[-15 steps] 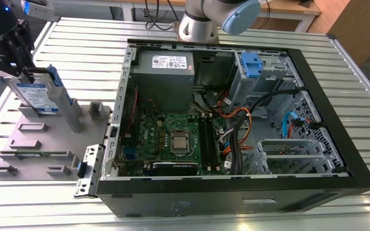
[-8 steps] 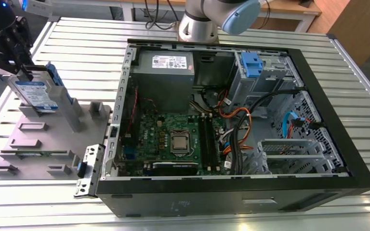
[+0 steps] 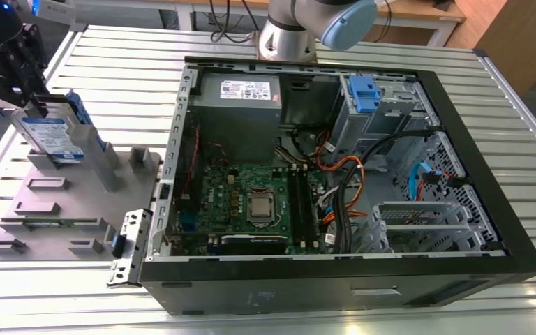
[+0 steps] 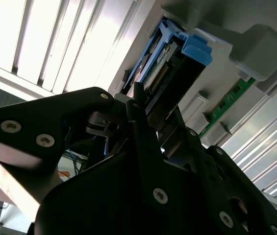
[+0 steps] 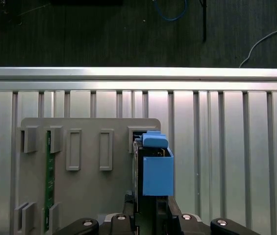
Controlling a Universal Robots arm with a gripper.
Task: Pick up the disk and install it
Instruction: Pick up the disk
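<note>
Disk of silver metal with a white-and-blue label and blue plastic bracket stands upright in a slot of the grey plastic holder plate, on the exterior view's left, well apart from the open black computer case. The black gripper is at its upper end; I cannot tell if it already pinches it. The disk is not lifted yet, and the installing is all left.

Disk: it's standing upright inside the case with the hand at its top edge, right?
Not inside the case. The exterior view shows the disk standing upright in the grey holder, outside the case, at that view's left. The hand is at its top edge, as you said.
</note>
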